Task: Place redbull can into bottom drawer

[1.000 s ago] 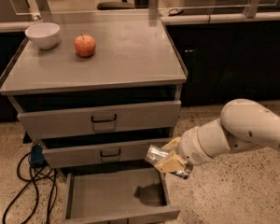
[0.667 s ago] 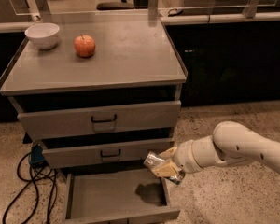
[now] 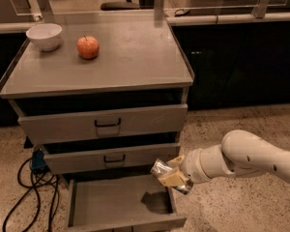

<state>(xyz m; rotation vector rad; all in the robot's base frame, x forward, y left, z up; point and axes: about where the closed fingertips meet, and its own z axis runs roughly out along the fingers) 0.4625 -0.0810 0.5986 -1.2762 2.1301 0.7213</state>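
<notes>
Bottom drawer: the bottom drawer (image 3: 106, 202), nearest the viewer, is pulled open; a wide shallow grey metal tray with a flat matt floor and low sides, nothing lying in it.
Gripper: the gripper (image 3: 173, 179), on a smooth white rounded arm (image 3: 246, 156) reaching in from the right, is clenched on the redbull can.
Can: the redbull can (image 3: 160, 168), slim, silver and shiny, hangs tilted above the drawer's right edge and casts a shadow on the drawer floor.
Progress: judged near the end; the can is carried to the drawer but not yet set down or let go.
Upper drawers: the middle drawer (image 3: 135, 156) and top drawer (image 3: 63, 124), flat grey fronts with dark handles.
Cabinet top: a smooth grey slab (image 3: 135, 57); far left sit a round red apple (image 3: 88, 47) and a glossy white bowl (image 3: 44, 35).
</notes>
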